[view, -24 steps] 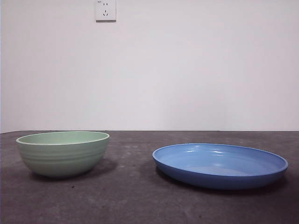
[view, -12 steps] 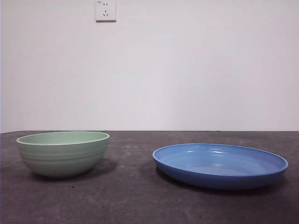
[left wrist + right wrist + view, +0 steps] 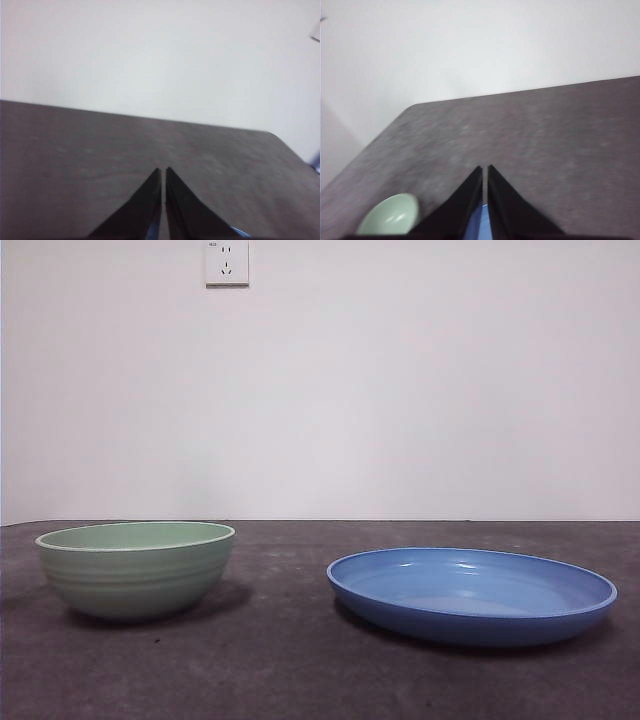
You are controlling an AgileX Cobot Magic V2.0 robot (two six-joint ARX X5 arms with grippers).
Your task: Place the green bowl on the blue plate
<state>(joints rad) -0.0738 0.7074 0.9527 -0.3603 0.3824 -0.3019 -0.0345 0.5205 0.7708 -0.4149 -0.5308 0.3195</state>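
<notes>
We see the green bowl (image 3: 135,568) standing upright on the dark surface (image 3: 300,670), well apart from the blue plate (image 3: 471,594), which lies flat to its side (both are empty). On the white wall (image 3: 400,390) behind them there is a socket (image 3: 226,261). The left gripper (image 3: 163,171) hangs above bare surface, its jaws pressed together and holding nothing. The right gripper (image 3: 485,169) is likewise closed and empty, above the plate's edge.

It looked like a bare test room or lab: a dark grey, speckled tabletop (image 3: 300,670) ran up to a plain white wall (image 3: 420,390), and a white plastic wall socket (image 3: 226,261) sat high at far left.
</notes>
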